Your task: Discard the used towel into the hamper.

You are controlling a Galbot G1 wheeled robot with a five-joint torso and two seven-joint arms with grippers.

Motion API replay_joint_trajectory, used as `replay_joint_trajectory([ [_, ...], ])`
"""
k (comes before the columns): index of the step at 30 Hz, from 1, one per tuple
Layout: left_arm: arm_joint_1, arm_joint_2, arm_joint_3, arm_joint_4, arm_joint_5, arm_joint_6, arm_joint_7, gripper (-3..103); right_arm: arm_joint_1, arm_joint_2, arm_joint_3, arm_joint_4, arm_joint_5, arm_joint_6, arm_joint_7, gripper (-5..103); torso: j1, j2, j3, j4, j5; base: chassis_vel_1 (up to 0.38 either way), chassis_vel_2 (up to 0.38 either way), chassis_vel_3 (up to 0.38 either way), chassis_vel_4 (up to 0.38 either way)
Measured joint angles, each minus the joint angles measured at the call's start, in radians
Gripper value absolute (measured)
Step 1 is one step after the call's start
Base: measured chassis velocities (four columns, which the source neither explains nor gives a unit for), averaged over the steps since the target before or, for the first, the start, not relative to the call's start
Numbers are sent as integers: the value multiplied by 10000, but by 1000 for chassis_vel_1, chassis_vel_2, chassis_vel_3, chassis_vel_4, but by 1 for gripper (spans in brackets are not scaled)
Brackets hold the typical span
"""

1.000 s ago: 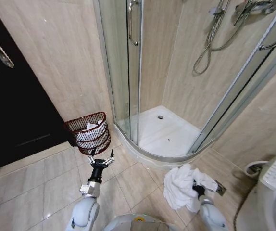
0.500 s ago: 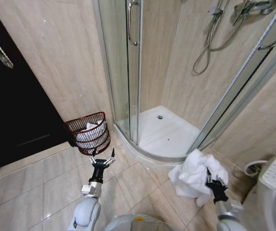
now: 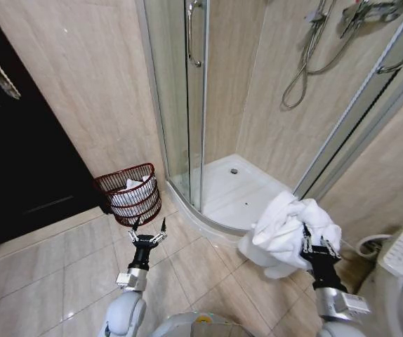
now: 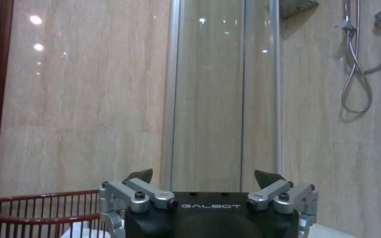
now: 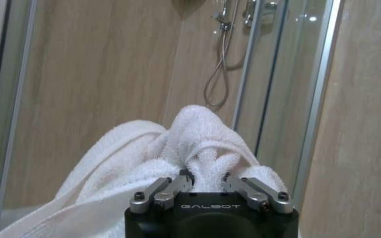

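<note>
I have the right gripper [image 3: 312, 246] raised on the right side of the head view, in front of the low curved threshold of the glass shower enclosure [image 3: 215, 105], its jaws pinching a bunched white terry towel [image 3: 286, 228]. The towel hangs off the floor, draped above and to the left of the gripper, with folds trailing downward. From the right wrist view I see the right gripper's jaws drawn close together with a fold of towel [image 5: 177, 148] caught between them.

My left gripper [image 3: 149, 234] sits low on the left over the beige tiled floor [image 3: 61, 274], jaws spread wide and holding nothing. The left wrist view shows the same spread.

The hamper, a small round dark reddish-brown wicker basket [image 3: 127, 191], stands on the floor against the beige wall, just left of the shower's glass door and just beyond the left gripper. White cloth already lies inside it. The hamper is well apart from the held towel.
</note>
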Motion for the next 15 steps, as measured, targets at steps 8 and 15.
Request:
replay_joint_trajectory([
  [8,-56,-11,40,0,-10,175,10,100,-65,8,-857,76,-767,-110,176,17,0,0,0,-1,-3,0,0,0,0],
  [15,-125,60,-12,-41,-11,291,12,100,66,107,-1418,85,-1242,-151,247,17,0,0,0,0,-3,0,0,0,0],
])
